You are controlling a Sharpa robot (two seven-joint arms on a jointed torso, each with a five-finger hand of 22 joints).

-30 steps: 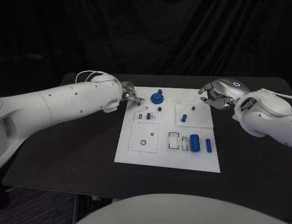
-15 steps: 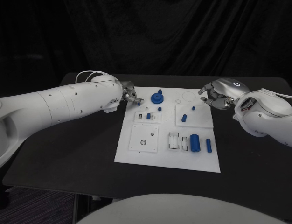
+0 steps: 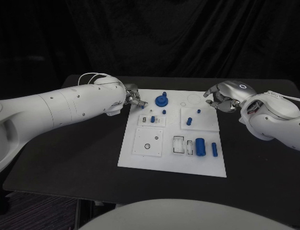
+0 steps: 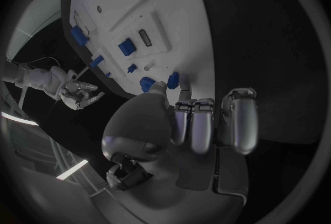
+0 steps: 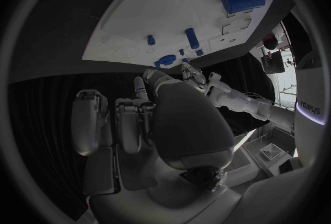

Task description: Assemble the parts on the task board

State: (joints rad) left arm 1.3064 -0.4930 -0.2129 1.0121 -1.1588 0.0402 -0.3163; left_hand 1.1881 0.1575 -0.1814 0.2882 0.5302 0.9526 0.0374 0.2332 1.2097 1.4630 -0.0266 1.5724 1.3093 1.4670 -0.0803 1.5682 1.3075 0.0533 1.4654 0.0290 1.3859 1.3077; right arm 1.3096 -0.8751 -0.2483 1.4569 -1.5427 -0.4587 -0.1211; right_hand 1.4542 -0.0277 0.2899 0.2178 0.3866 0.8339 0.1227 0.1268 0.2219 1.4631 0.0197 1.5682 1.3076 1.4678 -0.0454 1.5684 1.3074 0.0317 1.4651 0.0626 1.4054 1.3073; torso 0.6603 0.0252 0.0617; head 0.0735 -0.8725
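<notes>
Nothing has moved since the earlier frames: both arms remain stationary. Left hand [image 3: 133, 99] hovers at the task board's [image 3: 143, 158] 10 o'clock edge, fingers curled near a small blue part [image 4: 172, 80]; whether it grips that part cannot be determined. Right hand [image 3: 223, 97] waits at 2 o'clock, fingers curled, holding nothing. Blue gear [image 3: 162, 100] sits at 12 o'clock. Assembly appears paused.

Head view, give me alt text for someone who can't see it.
A white task board lies on a black table, carrying small blue parts. The left hand hovers at the board's far left edge, the right hand beside its far right corner.
</notes>
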